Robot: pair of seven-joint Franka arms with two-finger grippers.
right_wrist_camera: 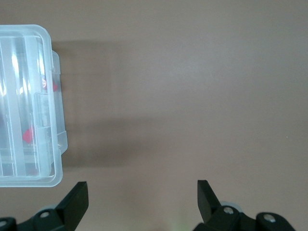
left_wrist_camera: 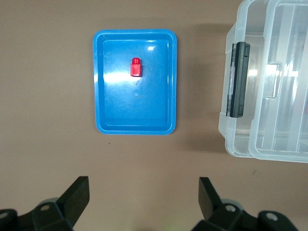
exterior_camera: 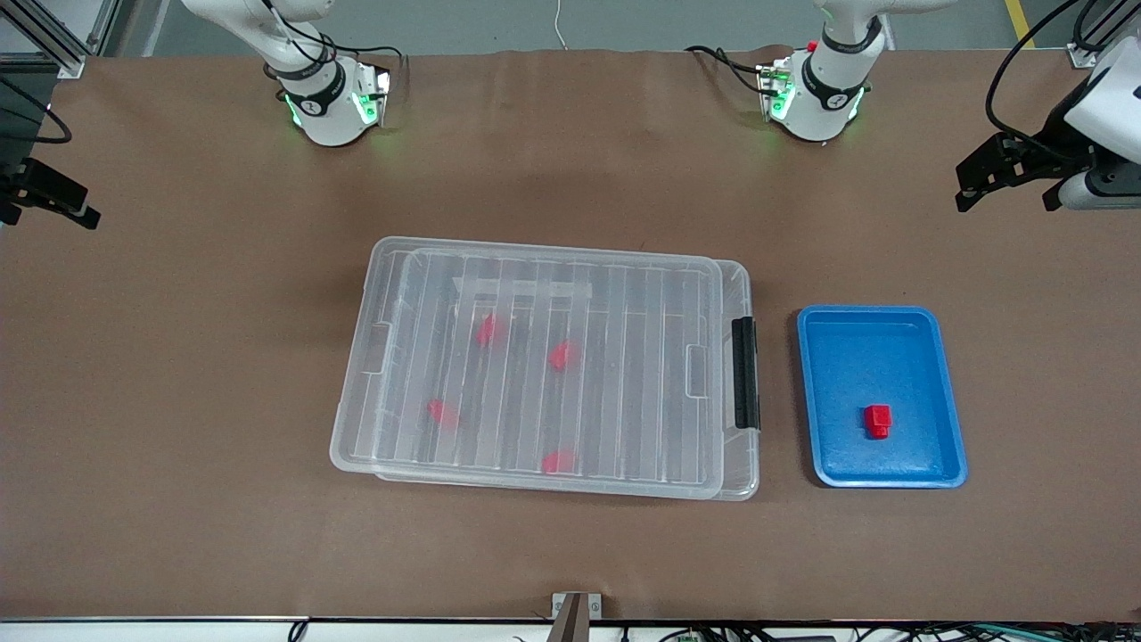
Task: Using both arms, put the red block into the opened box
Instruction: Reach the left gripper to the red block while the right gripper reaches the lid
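So the red block (exterior_camera: 878,421) is sitting loose in the blue tray (exterior_camera: 945,392), toward the edge of the tray nearer the front camera, stub end pointing that way too. The tray is on the brown tabletop (exterior_camera: 223,401) just beside the box (exterior_camera: 535,259), on the end with the black latch bar (exterior_camera: 745,372), toward the left arm's end of the table.

The box has its ribbed clear lid (exterior_camera: 624,374) lying on top, a bit skewed, and you can make out four other red blocks (exterior_camera: 560,356) through the plastic.

The left gripper (left_wrist_camera: 142,199) is up in the air over bare tabletop at its own end, fingers spread wide with nothing between them. In its wrist view the tray and block are well apart from it, no contact at all.

The right gripper (right_wrist_camera: 142,199) is waiting out over the tabletop at the right arm's end, also wide apart and empty, with only one end of the box in its wrist view.
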